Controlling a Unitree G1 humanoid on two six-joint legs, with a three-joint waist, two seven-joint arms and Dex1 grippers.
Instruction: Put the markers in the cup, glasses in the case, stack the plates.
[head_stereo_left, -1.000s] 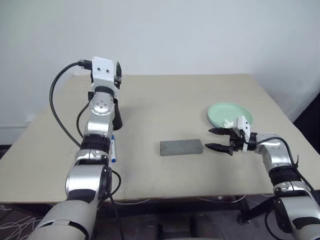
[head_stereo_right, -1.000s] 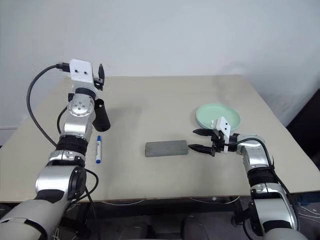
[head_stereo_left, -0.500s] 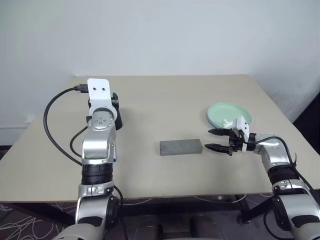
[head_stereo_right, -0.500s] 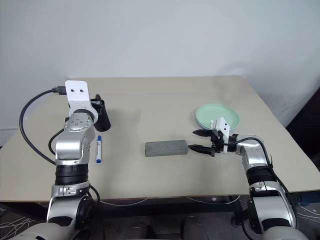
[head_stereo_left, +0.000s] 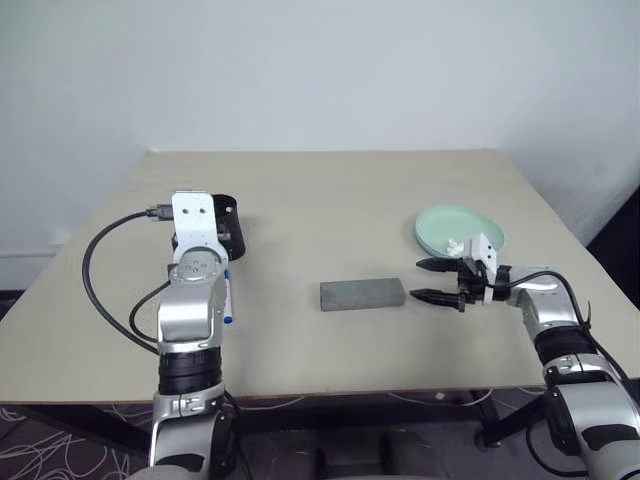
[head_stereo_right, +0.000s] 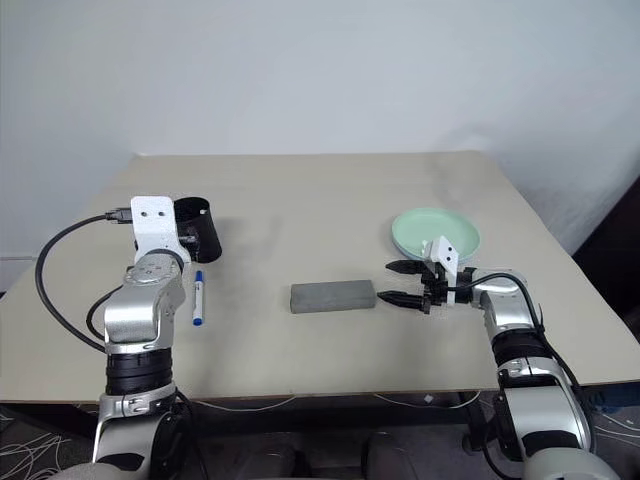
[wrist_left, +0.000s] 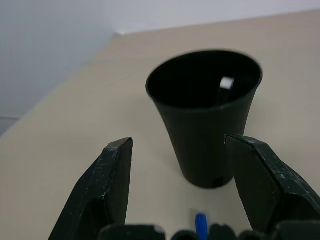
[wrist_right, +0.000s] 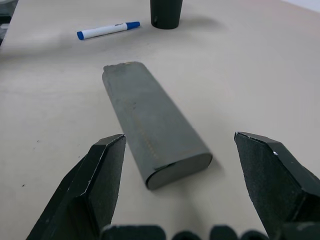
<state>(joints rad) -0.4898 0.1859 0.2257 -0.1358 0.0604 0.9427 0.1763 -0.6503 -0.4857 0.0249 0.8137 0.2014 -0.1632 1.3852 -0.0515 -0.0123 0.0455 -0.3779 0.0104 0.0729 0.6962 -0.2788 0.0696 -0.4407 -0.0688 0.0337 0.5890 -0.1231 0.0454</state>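
- The left tool (wrist_left: 175, 197) hangs spread wide and empty just short of the cup (head_stereo_right: 196, 229), which stands upright near the desk's (head_stereo_right: 330, 200) left side; the fingers are coming down in front of it, so a grasp of the marker on the desk looks likely.
- One marker (head_stereo_right: 197, 298) lies flat on the desk beside that arm, close to the cup, handy for dropping in.
- The right tool (head_stereo_left: 428, 281) sits partly open, holding nothing, aimed at the near end of the closed grey case (head_stereo_left: 362, 294), apparently poised to work its lid.
- The mint green plate (head_stereo_left: 459, 228) rests behind the right wrist, a white scrap (head_stereo_left: 456, 245) on it.
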